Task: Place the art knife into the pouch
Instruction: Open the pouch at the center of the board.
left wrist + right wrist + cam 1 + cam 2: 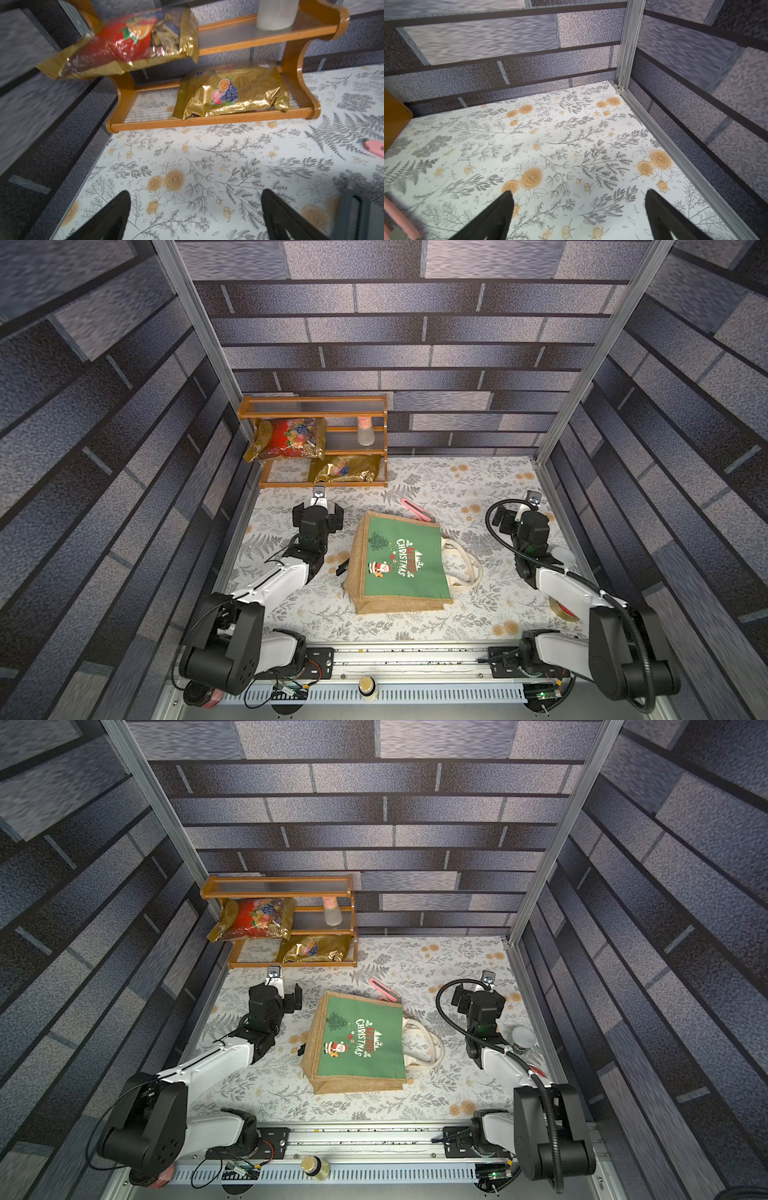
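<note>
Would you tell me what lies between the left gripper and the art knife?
Only bare floral tablecloth separates the left gripper from the art knife, as the left wrist view shows.

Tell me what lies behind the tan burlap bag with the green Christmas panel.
A pink plastic art knife lies flat on the floral tablecloth behind the tan burlap bag. Its near end reaches the bag's edge and may be partly covered there.

wooden three-tier rack point(313, 402) sits in the back left corner on the floral table cover point(457, 477); red and gold snack bag point(291, 439) on the middle tier beside a clear bottle with a pink cap point(365, 433); another gold snack bag point(345, 469) on the bottom tier; roll of tape point(563, 608) near the right wall
</note>
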Motion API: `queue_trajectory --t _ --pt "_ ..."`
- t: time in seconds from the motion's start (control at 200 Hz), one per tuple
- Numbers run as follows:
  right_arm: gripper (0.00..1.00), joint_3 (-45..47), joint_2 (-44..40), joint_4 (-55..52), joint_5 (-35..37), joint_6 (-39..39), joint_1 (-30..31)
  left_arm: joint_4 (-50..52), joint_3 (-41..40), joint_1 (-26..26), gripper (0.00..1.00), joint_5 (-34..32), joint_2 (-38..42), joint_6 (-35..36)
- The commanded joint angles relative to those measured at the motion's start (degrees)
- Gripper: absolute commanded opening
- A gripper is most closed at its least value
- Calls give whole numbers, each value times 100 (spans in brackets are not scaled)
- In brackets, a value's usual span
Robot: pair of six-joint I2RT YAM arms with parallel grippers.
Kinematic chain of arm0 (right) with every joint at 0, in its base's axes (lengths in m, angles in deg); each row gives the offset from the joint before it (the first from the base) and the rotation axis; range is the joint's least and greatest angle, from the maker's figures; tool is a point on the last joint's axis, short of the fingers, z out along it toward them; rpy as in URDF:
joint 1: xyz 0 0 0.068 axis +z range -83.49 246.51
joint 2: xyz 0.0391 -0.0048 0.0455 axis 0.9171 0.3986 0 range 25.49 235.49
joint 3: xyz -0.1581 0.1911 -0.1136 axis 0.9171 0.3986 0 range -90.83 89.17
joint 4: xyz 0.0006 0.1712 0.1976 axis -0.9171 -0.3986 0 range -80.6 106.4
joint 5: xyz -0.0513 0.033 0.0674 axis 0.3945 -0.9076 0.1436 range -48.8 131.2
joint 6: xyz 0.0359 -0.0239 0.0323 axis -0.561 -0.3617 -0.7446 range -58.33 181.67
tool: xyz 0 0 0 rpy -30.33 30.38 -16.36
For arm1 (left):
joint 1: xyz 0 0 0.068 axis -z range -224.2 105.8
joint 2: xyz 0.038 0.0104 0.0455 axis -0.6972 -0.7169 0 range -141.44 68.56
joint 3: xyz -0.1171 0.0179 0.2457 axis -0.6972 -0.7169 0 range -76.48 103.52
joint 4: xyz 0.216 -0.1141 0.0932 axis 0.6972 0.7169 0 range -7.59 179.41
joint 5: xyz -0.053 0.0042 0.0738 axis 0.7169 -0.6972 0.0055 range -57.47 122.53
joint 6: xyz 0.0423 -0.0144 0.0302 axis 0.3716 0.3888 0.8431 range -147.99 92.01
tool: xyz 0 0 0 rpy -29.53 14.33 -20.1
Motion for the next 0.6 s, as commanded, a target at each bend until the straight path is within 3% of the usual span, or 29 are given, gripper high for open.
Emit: queue_trajectory --t 0.0,0.15,0.336,0.456,0.591 --pt "100 -206 -351 -1466 -330 -759 36 1292 496 580 100 -794 518 -214" --pt "100 -439 -817 -2639 -1155 -1332 35 2334 1131 1707 100 -1136 689 -406" --pt "96 -452 -1038 -3656 -2154 -1971 37 3278 2003 2967 100 -1253 93 -607" --pt "87 -215 -1063 -3821 -2719 -2196 37 3686 2600 3423 100 -1078 -471 -787" --pt "83 -30 -1094 -4144 -2679 -2093 35 3820 3149 3855 100 -767 -979 -679"
